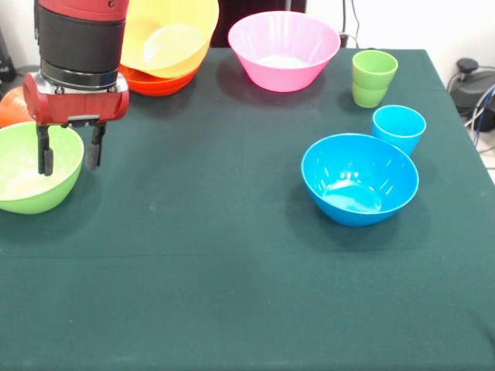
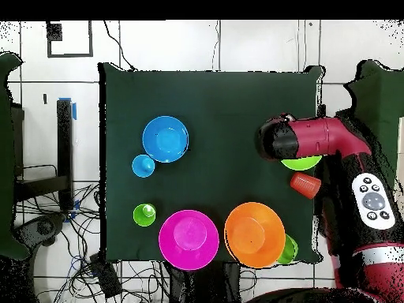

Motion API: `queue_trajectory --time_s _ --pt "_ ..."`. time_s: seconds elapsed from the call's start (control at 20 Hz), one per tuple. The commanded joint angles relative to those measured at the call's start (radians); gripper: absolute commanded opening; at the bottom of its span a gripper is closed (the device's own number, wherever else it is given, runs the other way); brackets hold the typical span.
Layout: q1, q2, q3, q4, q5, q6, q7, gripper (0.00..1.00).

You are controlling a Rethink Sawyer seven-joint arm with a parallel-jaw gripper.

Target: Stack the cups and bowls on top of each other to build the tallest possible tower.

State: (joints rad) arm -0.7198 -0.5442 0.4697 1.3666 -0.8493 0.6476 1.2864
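My gripper [image 1: 69, 154] is open and empty. Its jaws straddle the right rim of the lime green bowl [image 1: 31, 166] at the table's left. From overhead the arm's head [image 2: 274, 142] covers most of that bowl [image 2: 304, 164]. The orange cup [image 1: 9, 107] lies at the left edge, also visible in the overhead view [image 2: 305, 185]. The large yellow bowl [image 1: 170, 35] sits tilted in the red-orange bowl [image 1: 155, 82]. The pink bowl [image 1: 282, 50], lime green cup [image 1: 373, 77], light blue cup [image 1: 399, 127] and blue bowl [image 1: 360, 178] stand apart. No tower stands.
A small green bowl [image 2: 289, 249] lies by the yellow bowl [image 2: 254, 233] at the table's edge near the robot's base. The dark green table [image 1: 216, 255] ends close to the right of the cups. Cables and a black device [image 1: 468, 81] lie off the table.
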Motion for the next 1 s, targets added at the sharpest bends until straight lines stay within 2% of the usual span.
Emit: queue_trajectory --time_s 0.05,1.0 --pt "0.056 0.096 -0.072 -0.007 -0.008 0.086 0.041 1.00" --pt "0.088 0.094 -0.115 -0.001 0.008 0.036 0.034 1.00"
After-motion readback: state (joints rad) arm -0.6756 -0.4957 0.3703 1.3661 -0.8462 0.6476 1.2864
